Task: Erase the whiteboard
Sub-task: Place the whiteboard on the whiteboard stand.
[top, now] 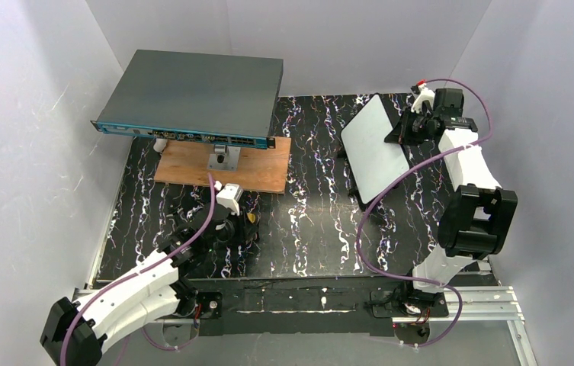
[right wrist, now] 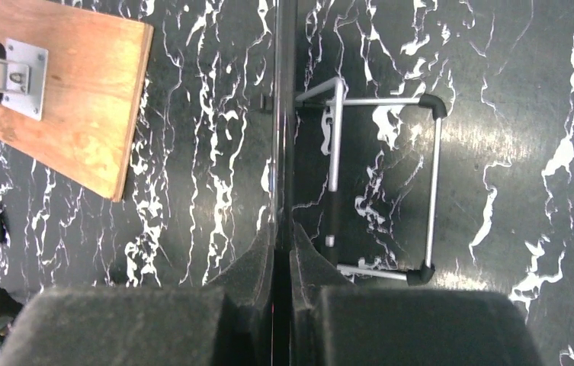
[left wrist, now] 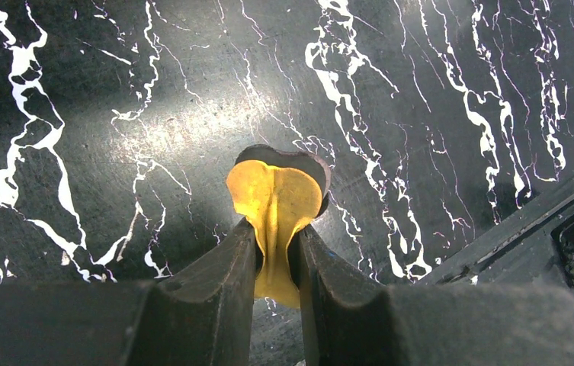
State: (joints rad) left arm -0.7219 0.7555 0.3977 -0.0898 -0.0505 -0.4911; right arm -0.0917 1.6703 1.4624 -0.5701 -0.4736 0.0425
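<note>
whiteboard (top: 375, 145): flat white rectangle with rounded corners, standing tilted at the far right of the table (top: 306, 229). Table top is black with white marble veining and a slight sheen.

right gripper (right wrist: 282, 245): jaws pinched on the board's thin edge. In the wrist view the board is edge-on, a thin dark line running up from between the jaws. Beside it is the wire stand (right wrist: 434, 183), silver rods with black corner pieces, resting on the table.

left gripper (left wrist: 274, 232): near left, low over the table, well apart from the board. Jaws clamped on a yellow pad (left wrist: 276, 191), soft and creased where squeezed, with a dark layer on its far side.

Far left: flat grey box (top: 192, 91) with a blue front edge, raised over a brown wooden plank (top: 257, 171) that carries a metal bracket (right wrist: 17, 69).
</note>
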